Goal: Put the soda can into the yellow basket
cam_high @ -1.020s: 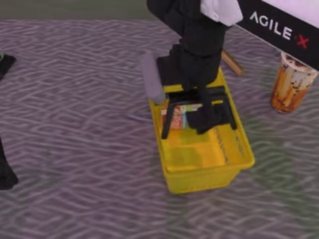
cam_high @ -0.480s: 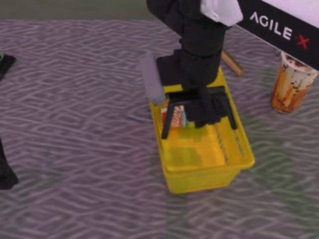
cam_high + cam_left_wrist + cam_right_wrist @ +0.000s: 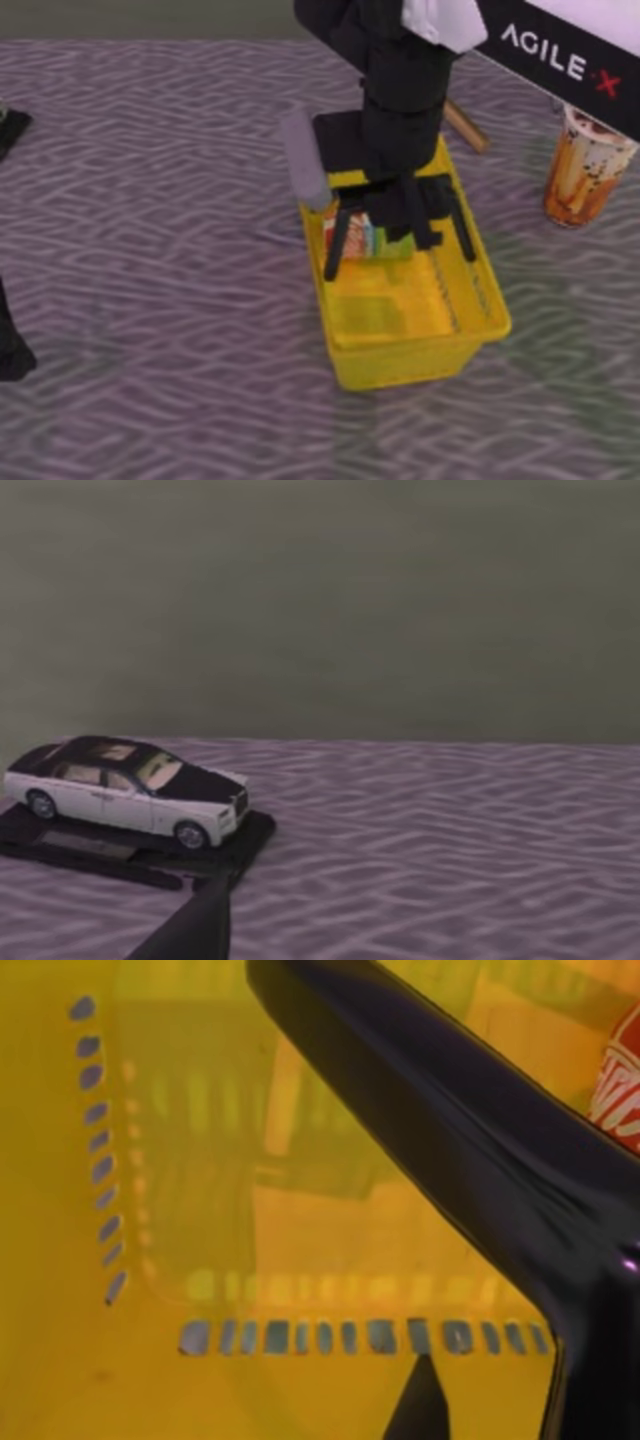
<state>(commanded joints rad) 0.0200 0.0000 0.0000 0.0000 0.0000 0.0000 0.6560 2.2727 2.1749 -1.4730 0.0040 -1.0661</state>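
Right gripper (image 3: 400, 232): inside yellow basket (image 3: 420, 350), beside soda can (image 3: 362, 236); finger spread cannot tell.
Count: one can, one basket.

A: Light over the table (image 3: 150, 300) is soft and even; a faint dark shadow lies along the right side of the yellow basket (image 3: 400, 355).

B: The basket's inner wall (image 3: 150, 1380) glows and mirrors its slots, and the black handle (image 3: 460, 1150) carries a dull sheen.
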